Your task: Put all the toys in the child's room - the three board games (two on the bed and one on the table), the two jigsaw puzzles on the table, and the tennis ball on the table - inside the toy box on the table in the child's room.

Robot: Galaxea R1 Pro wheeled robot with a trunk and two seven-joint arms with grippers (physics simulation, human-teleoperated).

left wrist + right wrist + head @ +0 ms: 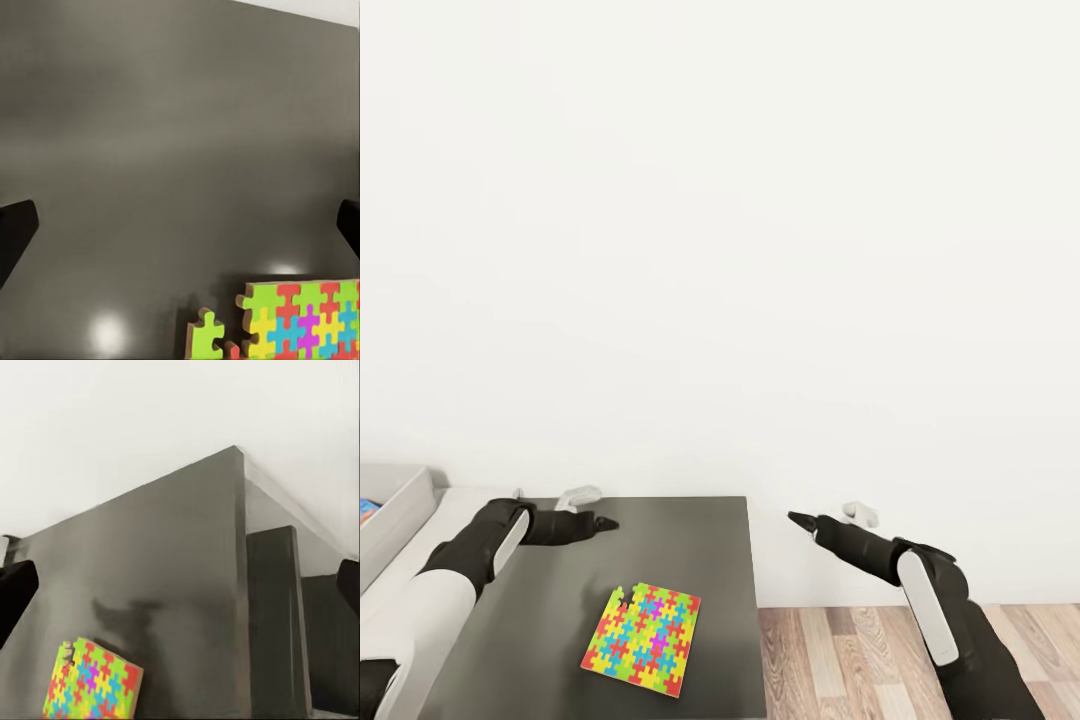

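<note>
Head view: you have 1 jigsaw puzzle point(643, 640) lying flat on the dark grey side unit point(690, 540), toward its near edge. Your left gripper point(605, 523) hangs over the far part of that top, well beyond the puzzle and not touching it; finger spread can't be told from here. Your right gripper point(796, 518) is off the unit's right side, over the wood floor point(860, 650), against the white wall point(720, 250), apart from the puzzle; spread can't be told here either. The toy box point(400, 500) pokes in at the left edge on the white table point(450, 505), with something blue inside.

Left wrist view: your 2 dark fingertips point(15, 232) sit far apart at both edges, nothing between them. The puzzle point(300, 319) lies on the dark top point(165, 150) with a gap just beside its green corner piece.

Right wrist view: fingertips point(15, 592) wide apart, empty. The puzzle point(94, 682) lies on the unit's top point(165, 555), well away from the fingers.
</note>
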